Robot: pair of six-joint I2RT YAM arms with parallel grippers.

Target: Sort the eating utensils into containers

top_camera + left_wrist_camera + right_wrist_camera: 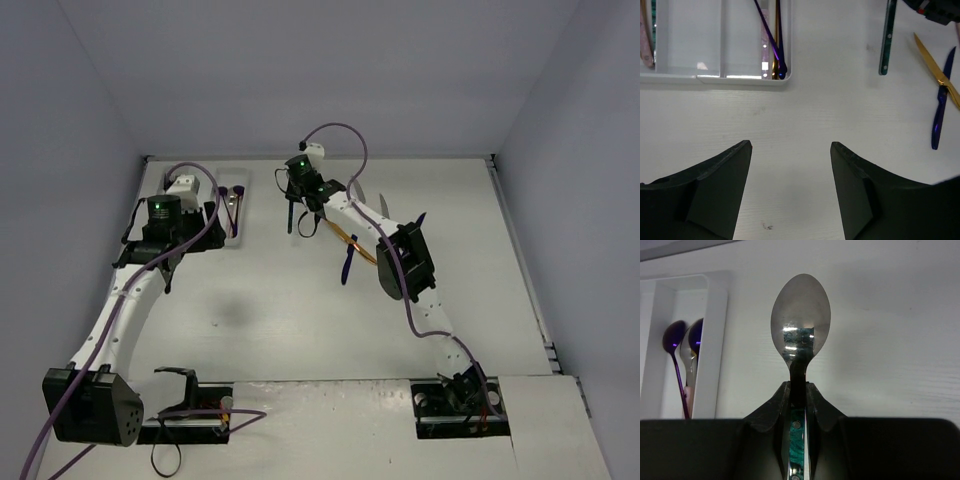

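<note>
The teal-handled spoon [800, 325] sits just right of the white tray [715, 340], outside its outer wall and not over any compartment. Its silver bowl is polished and points away from the wrist, catching bright reflections. The neck darkens toward a marbled green handle with rivets. The right gripper [798, 390] is clamped on it: the two black fingers [777, 405] pinch the neck and upper handle with no gap to either side. From the overhead view the handle hangs below that gripper, beside the tray's right edge. Whether the spoon touches the table [805, 115] cannot be told.

Inside the tray's rightmost compartment lie two purple spoons [672, 340], bowls toward the far end, with a gold utensil [775, 55] alongside them. A pink-handled piece [646, 40] lies in the compartment on the tray's far left.

The left gripper [790, 145] hovers over bare table just in front of the tray's near wall, jaws spread wide and holding nothing.

Further right of the tray, past the held spoon, a gold knife [935, 72] lies on the table crossed by a dark blue utensil [939, 120] — the two touch.
</note>
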